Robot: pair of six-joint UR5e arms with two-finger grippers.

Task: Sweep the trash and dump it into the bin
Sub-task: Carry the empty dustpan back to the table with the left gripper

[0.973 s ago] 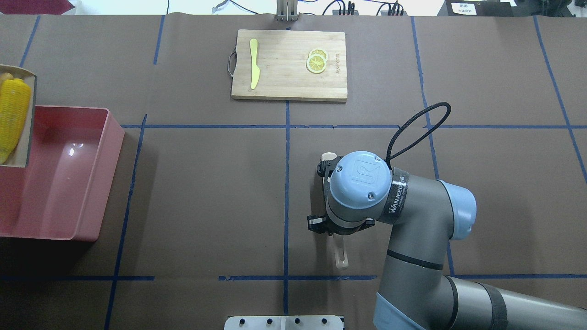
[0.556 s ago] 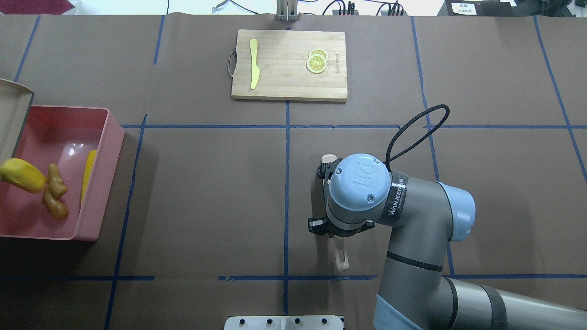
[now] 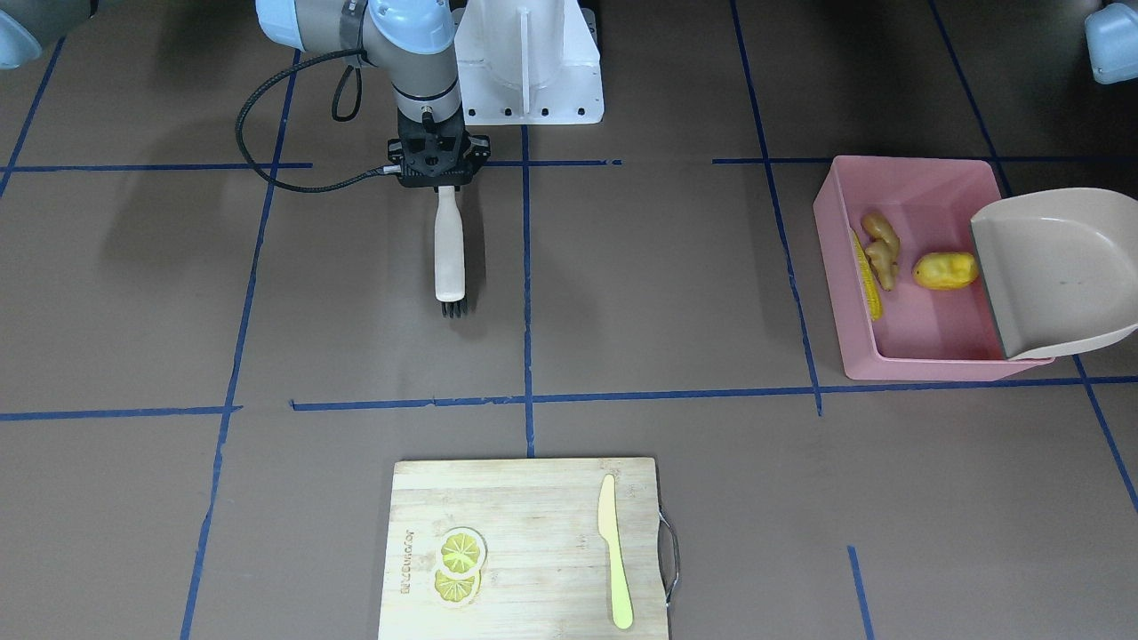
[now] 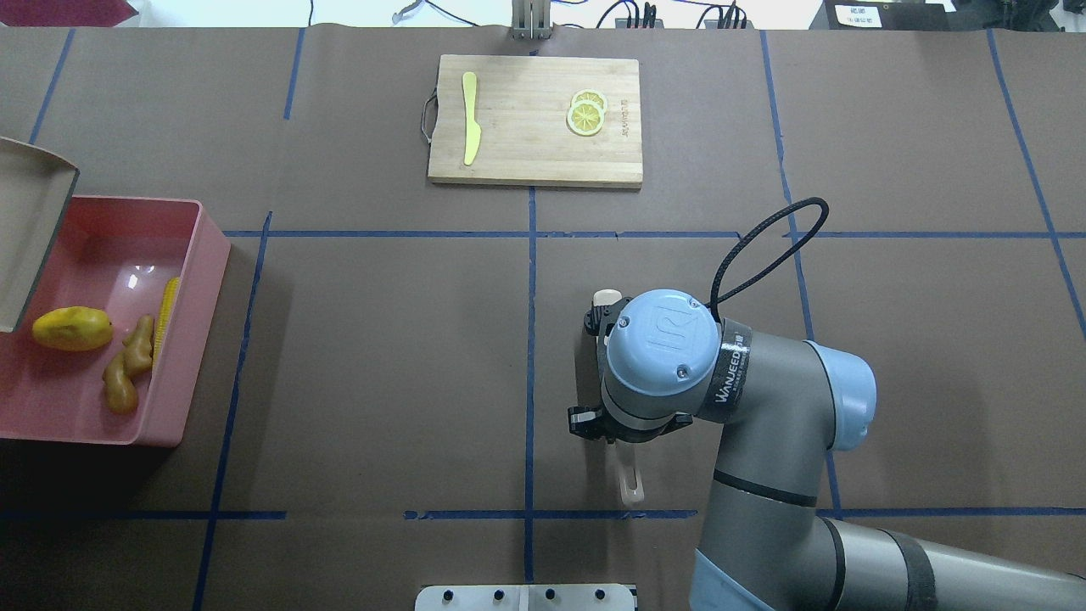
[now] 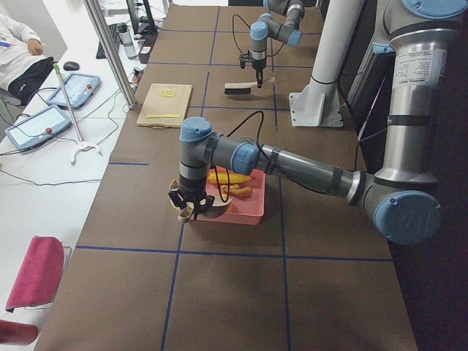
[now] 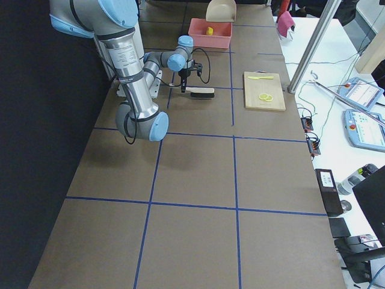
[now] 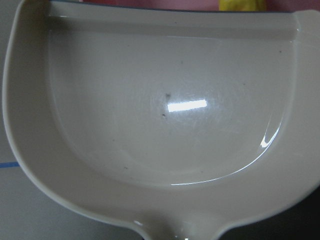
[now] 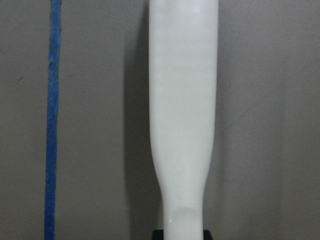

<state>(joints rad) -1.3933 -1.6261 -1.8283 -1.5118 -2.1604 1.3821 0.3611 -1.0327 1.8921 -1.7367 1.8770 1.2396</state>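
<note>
The pink bin [image 4: 202,339] stands at the table's left end and also shows in the front view [image 3: 925,333]. In it lie the corn cob [image 4: 166,316], the potato-like lump [image 4: 72,328] and the ginger root [image 4: 125,373]. The beige dustpan [image 4: 25,225] hangs tilted and empty over the bin's far edge; the left wrist view shows its empty inside [image 7: 160,110]. My left gripper [image 5: 191,203] shows only in the left side view, shut on the dustpan's handle. My right gripper [image 3: 442,180] is shut on the white brush [image 3: 450,240] at mid-table.
A wooden cutting board [image 4: 526,157] at the far middle carries a pale yellow knife [image 4: 469,119] and lemon slices [image 4: 586,113]. The robot's white base [image 3: 529,62] stands at the table's near edge. My right arm's cable [image 4: 764,246] loops above the table.
The corn, lump and ginger dropped out of the dustpan and now lie still in the bin. The dustpan is empty. My right arm with the brush drifted slightly toward the robot.
</note>
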